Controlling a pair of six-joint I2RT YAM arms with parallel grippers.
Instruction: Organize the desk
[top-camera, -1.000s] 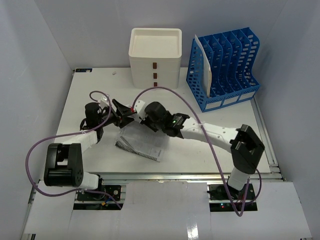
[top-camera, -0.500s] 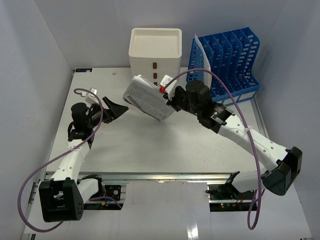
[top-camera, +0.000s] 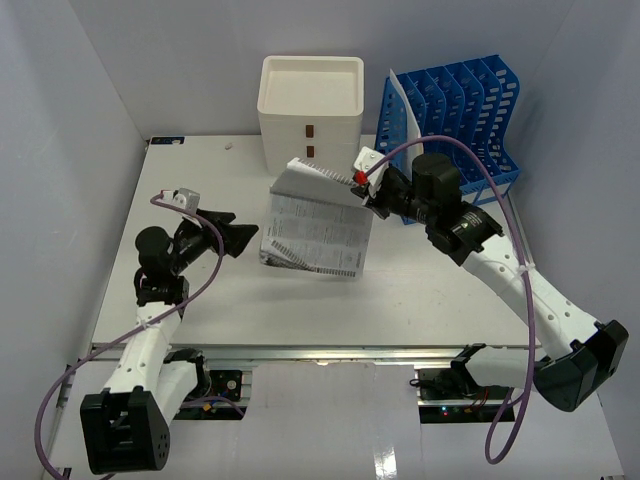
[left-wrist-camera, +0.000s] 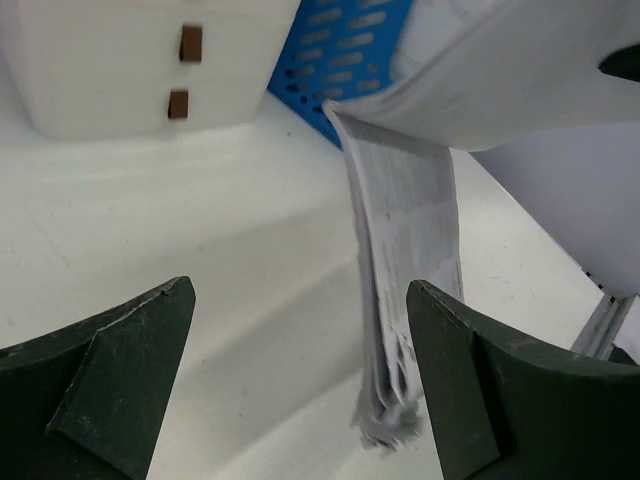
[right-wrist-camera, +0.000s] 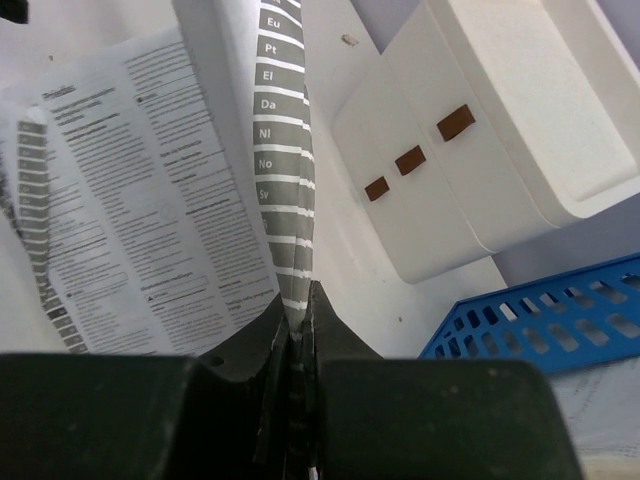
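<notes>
1. Plainly, the desk (top-camera: 180, 190) is a rigid, fixed white top lying beneath both arms. The cream drawer box (top-camera: 311, 105) and the blue file rack (top-camera: 455, 130) stand along its back edge. It is not a thing to lift, so the handling falls to what is kept on it.
2. The right gripper (top-camera: 363, 189) is pinched tight on a printed booklet (top-camera: 318, 225) at the end of its grey tabbed strip. The booklet hangs over the middle of the desk with its pages fanned open and drooping.
3. The booklet looks light, thin and floppy. Held at one edge it sags, and loose pages could probably catch or crease. A hold across the bound edge would likely keep it flattest, though I cannot tell which edge that is.
4. The left gripper (top-camera: 235, 232) hovers just beside the booklet on its left, its jaws spread wide and holding nothing.
5. Several things are hard to make out:
   - whether the booklet's lowest corner touches the desk;
   - the print, apart from the tab letters;
   - what the white sheet in the rack's leftmost slot is.
</notes>
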